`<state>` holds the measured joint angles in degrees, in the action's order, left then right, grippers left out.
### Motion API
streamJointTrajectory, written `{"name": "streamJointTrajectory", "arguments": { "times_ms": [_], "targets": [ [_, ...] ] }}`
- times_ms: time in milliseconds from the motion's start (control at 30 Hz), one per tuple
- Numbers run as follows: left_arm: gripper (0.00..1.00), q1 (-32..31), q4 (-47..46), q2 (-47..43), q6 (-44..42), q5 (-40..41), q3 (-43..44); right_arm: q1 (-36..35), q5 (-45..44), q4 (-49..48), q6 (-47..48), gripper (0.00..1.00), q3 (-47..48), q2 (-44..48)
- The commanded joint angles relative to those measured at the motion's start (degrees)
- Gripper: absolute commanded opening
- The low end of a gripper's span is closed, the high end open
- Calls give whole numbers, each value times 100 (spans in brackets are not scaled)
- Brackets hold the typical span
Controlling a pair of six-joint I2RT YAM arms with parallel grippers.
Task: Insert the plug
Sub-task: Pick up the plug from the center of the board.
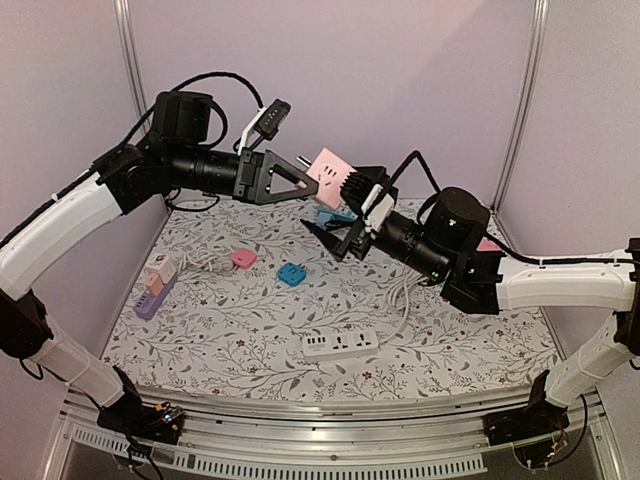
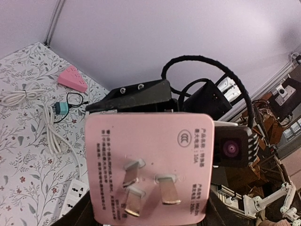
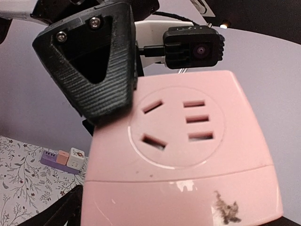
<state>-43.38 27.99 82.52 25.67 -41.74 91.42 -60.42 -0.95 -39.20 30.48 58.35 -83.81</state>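
On the floral table cover (image 1: 230, 330), far left, lies a stack of small adapters (image 1: 155, 285) in purple, pink and white. Right of it sit a pink cube adapter (image 1: 243, 259) and a blue cube adapter (image 1: 292, 274), apart from each other.

Above them the left arm reaches in from the left, well off the table. The left gripper (image 1: 310, 180) is clamped on the pink plug adapter (image 1: 328, 172), which hangs in mid-air above the far middle of the table. In the left wrist view the adapter's (image 2: 150, 165) back face covers the lower middle of the frame, its three metal prongs (image 2: 141, 183) pointing at that camera. In the right wrist view the opposite face of the adapter (image 3: 183, 155) shows its socket holes, and one ribbed black finger (image 3: 94, 66) of the left gripper overlaps its upper left corner.

Nearer the front edge, below the raised adapter, the white power strip (image 1: 340, 344) lies flat with nothing plugged into it, and a white cable (image 1: 402, 295) trails off to its right.

The right gripper (image 1: 330, 205) faces the adapter from the right with its jaws spread wide. It holds nothing. Whether the adapter sits between its fingers or just above them is hard to tell from these views.
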Motion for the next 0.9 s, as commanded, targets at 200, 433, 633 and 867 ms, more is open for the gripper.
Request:
{"name": "streamJointTrajectory", "arguments": {
  "times_ms": [200, 433, 633, 867],
  "targets": [
    [0, 7, -357, -36, 324, -167, -28, -18, 26, -1306, -544, 89, -102, 56],
    [0, -13, -370, 1, 231, -256, 14, -18, -23, -1273, -455, 48, -24, -18],
    [0, 61, -336, -62, 80, -187, -165, -19, 30, -518, -631, 5, 176, 62],
    [99, 885, 43, -380, -1541, 50, -335, 33, -917, 1735, -1413, 0, 570, 627]
  ]
}}
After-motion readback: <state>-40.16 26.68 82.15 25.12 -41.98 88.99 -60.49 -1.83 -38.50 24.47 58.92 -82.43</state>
